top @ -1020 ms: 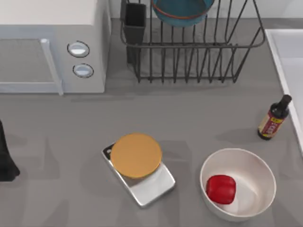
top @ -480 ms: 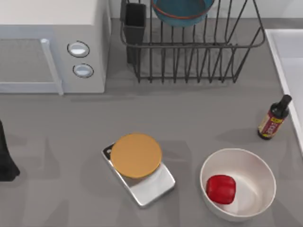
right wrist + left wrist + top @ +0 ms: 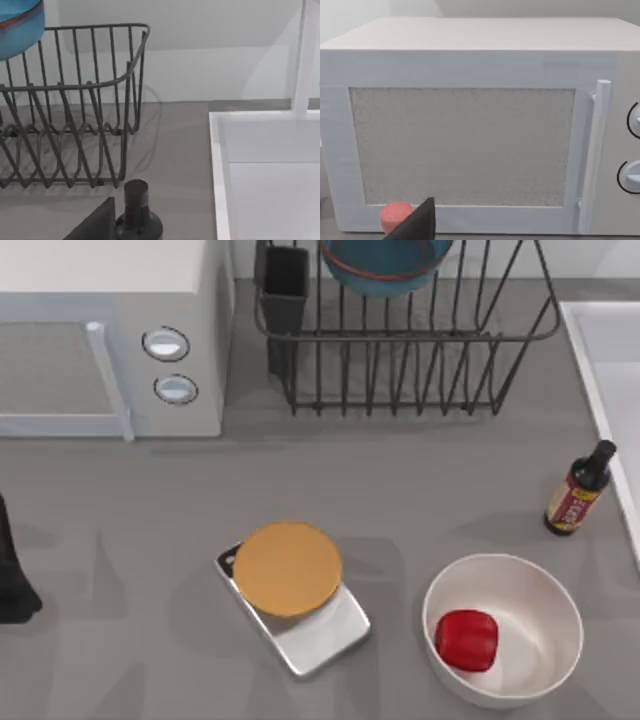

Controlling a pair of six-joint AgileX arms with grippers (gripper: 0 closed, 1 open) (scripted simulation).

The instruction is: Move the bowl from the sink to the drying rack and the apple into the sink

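Bowl, round, teal-blue, thin orange-red rim: standing inside the large dark wire drying rack at the back of the table, held up among the upright bars. That half of the job is looking done.

Apple, small, glossy red, slightly blocky: lying in the larger plain white bowl near the front right. It is cradled by the curved wall and so not rolling. It is well apart from the pale whitish-grey sink along the right edge, and judged to be the next thing needing a lift.

Left gripper: hanging in front of the white microwave, at the table's left edge, apparently parked. How far open cannot be told, and nothing is seen in its hold.

Right gripper: hovering near the dark-capped brown sauce bottle, which is standing between rack and sink. How far open cannot be told either, and nothing is seen in its hold.

Counting:
- one teal-blue bowl
- one white bowl
- one apple
- one sauce bottle
- one drying rack with one black rectangular utensil cup
- one sink
- one microwave with two round dials
- one steel kitchen scale carrying one flat orange disc, sitting mid-table
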